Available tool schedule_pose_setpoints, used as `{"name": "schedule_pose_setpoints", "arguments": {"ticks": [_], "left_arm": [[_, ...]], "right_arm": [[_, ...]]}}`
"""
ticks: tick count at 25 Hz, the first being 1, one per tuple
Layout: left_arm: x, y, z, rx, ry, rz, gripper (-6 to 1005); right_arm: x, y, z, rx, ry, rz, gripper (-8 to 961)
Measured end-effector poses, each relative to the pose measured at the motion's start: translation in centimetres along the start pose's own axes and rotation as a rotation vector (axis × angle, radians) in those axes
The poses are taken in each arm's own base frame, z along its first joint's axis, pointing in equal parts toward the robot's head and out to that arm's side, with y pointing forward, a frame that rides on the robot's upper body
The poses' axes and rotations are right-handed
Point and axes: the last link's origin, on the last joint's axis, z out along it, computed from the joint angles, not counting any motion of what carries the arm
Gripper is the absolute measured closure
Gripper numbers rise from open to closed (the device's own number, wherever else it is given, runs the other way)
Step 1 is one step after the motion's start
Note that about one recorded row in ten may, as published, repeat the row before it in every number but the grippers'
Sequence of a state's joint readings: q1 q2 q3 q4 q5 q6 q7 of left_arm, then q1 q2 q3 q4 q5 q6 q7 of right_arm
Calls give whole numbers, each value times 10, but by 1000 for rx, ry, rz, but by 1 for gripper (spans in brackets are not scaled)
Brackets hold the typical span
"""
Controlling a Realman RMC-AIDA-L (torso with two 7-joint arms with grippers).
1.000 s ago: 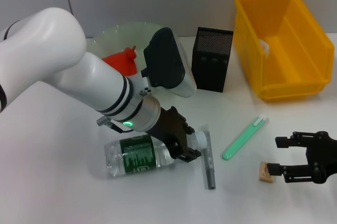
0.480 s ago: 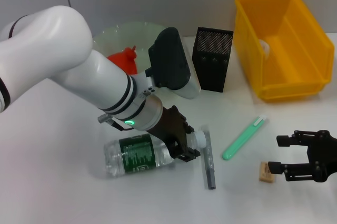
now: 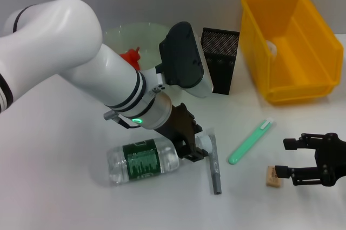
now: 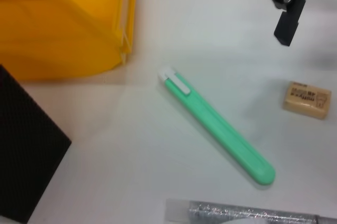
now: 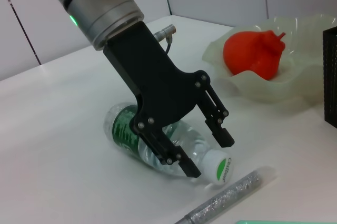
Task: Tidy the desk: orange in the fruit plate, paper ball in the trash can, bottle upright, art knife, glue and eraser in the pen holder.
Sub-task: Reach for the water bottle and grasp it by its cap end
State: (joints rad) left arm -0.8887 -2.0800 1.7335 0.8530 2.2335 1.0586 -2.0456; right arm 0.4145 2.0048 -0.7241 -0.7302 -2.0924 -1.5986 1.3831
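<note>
One eraser [image 3: 274, 176], tan, lies at the lower right of the head view, just beside the spread, empty fingers of the right gripper [image 3: 285, 160].
One grey glittery stick [image 3: 215, 162] lies at lower centre, near the bottle's cap.
One bottle [image 3: 143, 161], clear with a dark green label, lies on its side at lower centre; in the right wrist view the left gripper [image 5: 209, 150] straddles its neck just behind the white cap, jaws apart, and whether they touch the plastic cannot be told.
One green pen-shaped tool [image 3: 250, 141] with a white end lies diagonally right of centre, between stick and eraser.
One pen holder [image 3: 221, 60], black mesh, stands upright at upper centre, partly behind the left arm.
One fruit plate [image 3: 130, 35], pale green, sits at upper left of centre, holding one orange [image 3: 130, 58].
One trash can [image 3: 292, 46], yellow, fills the upper right; one paper ball [image 3: 271, 49] shows white inside it.
</note>
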Motion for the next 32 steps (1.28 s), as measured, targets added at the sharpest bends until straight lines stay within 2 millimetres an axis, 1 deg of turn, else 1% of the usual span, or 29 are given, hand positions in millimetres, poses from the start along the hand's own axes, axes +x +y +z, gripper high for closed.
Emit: {"name": "schedule_pose_setpoints", "arguments": {"ticks": [8, 12, 22, 32], "left_arm": [[3, 3, 2, -1, -36, 3, 470], [8, 1, 1, 11, -55, -8, 474], [13, 4, -1, 3, -95, -4, 483], [9, 6, -1, 2, -163, 3, 493]], "right_arm": [[-1, 0, 0, -2, 2, -2, 159], [-1, 0, 0, -2, 2, -3, 159], [-2, 0, 1, -3, 1, -4, 159], [0, 1, 1, -4, 0, 1, 159]]}}
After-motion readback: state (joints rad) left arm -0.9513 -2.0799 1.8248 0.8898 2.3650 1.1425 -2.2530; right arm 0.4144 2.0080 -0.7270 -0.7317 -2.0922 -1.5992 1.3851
